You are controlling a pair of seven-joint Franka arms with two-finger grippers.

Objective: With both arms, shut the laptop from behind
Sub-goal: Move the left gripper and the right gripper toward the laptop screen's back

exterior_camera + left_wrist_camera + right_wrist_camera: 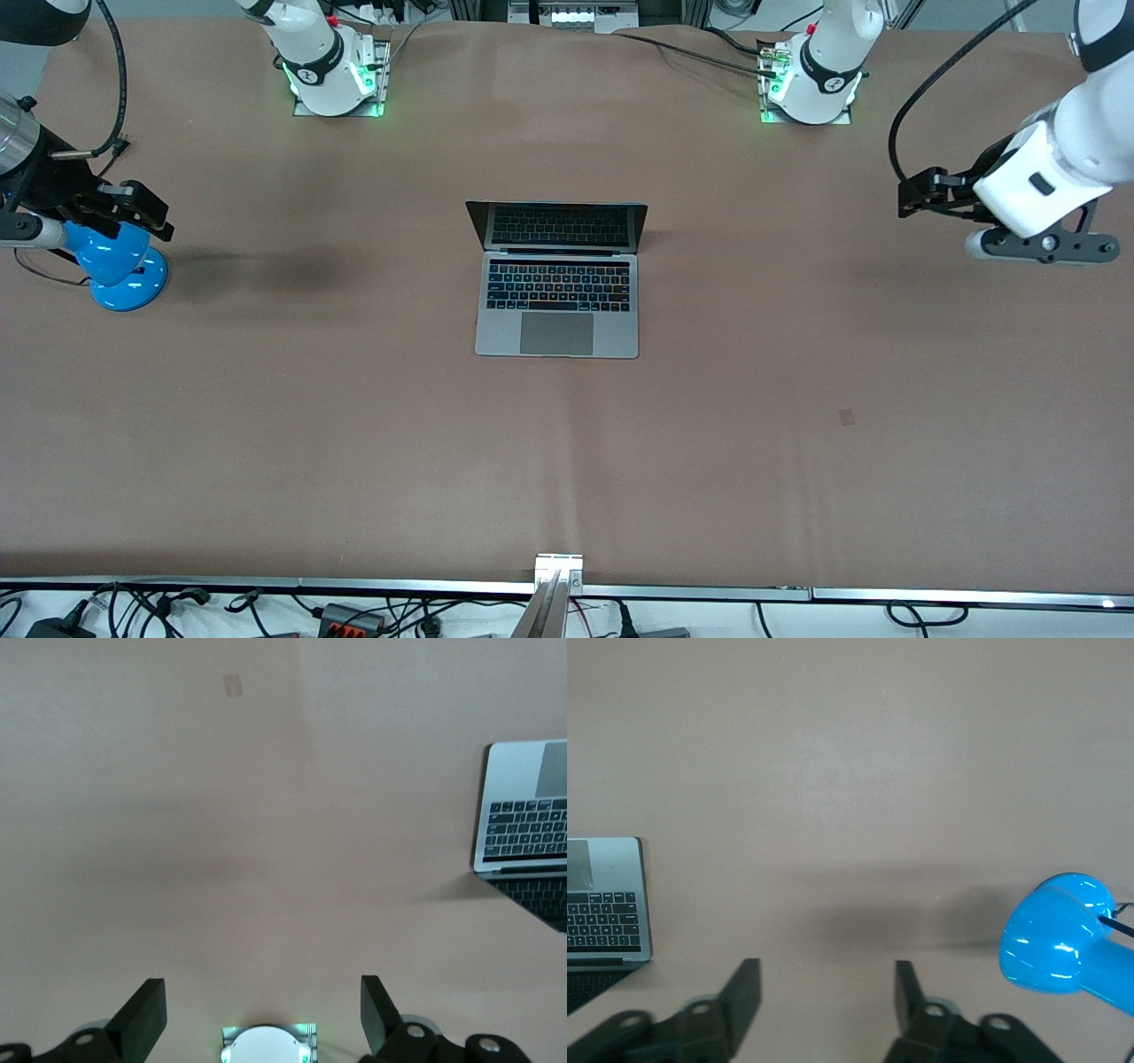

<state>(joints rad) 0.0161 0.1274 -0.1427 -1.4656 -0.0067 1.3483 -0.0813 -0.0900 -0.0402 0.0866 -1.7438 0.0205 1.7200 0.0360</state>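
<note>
Your laptop sits open near the middle of the table, its lid raised and its dark screen, mirroring the keys, turned toward the front camera. Its keyboard and grey trackpad lie uncovered. Nothing touches it.

Your left pincer hangs in the air over bare tabletop at the left arm's end of the table, well apart from the laptop. In the left wrist view that pincer stands released, its two dark fingers spread wide with nothing between them. From there the laptop shows off to one side, only its corner and part of the keyboard in the picture. Below the pincer you can see a round white arm base lit green and, further out on the cloth, a small darker patch.

Your right pincer hangs over the right arm's end of the table, also well apart from the laptop. In the right wrist view the pincer has a clear gap between its fingers and holds nothing; the gap looks narrower than the left one's. A blue desk lamp stands just beside and partly under this pincer. The laptop's edge shows away from the lamp, with bare table between them.
</note>
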